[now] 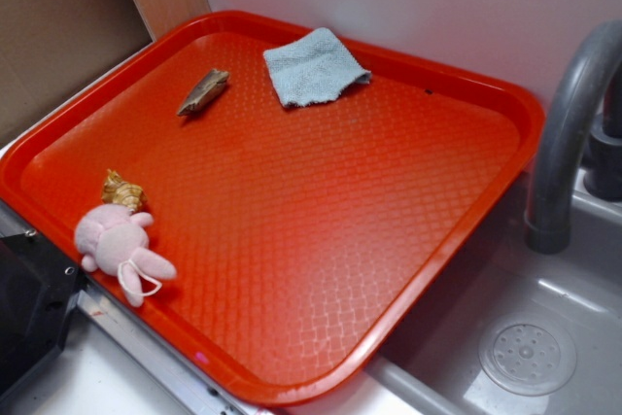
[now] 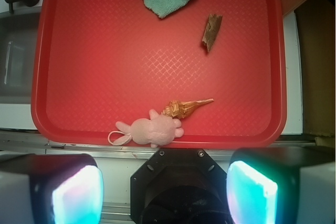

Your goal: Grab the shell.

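The shell (image 1: 121,190) is a small golden-tan ridged lump on the red tray (image 1: 321,230), touching the pink plush bunny (image 1: 119,245) at the tray's near-left edge. In the wrist view the shell (image 2: 184,108) lies just right of and above the bunny (image 2: 152,131), its thin tip pointing right. My gripper (image 2: 165,195) is high above the tray's edge, its jaws wide apart and empty, with glowing pads (image 2: 76,198) at the bottom corners. The gripper does not show in the exterior view.
A dark-brown wedge-shaped piece (image 1: 202,92) and a light-blue cloth (image 1: 313,67) lie at the tray's far side. A grey sink (image 1: 525,337) with a faucet (image 1: 569,133) is right of the tray. A black object (image 1: 29,308) sits at the lower left.
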### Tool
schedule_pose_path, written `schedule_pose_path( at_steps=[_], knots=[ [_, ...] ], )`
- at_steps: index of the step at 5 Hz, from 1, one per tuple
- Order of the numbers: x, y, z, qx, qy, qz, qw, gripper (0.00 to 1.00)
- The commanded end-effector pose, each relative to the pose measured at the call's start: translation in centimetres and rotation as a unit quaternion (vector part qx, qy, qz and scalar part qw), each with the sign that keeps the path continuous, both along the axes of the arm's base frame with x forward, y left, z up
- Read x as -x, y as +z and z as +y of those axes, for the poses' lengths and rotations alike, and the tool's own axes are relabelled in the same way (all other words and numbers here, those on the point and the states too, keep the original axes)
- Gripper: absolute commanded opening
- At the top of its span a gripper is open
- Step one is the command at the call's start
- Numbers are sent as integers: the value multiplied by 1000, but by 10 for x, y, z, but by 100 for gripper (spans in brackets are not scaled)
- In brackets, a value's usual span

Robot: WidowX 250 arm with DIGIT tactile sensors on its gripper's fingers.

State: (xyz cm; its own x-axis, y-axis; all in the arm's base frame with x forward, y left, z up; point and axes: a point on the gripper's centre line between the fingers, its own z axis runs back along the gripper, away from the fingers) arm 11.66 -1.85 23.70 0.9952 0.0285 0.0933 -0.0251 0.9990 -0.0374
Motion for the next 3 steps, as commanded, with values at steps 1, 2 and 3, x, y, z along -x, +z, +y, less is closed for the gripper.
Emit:
schedule_pose_path(
  at_steps=[1,2,3],
  knots=[
    [0,0,0,0,0,0,1000,100],
    [-6,-13,3,22,125,-6,992,100],
    [-18,-25,11,27,248,8,968,100]
  ],
)
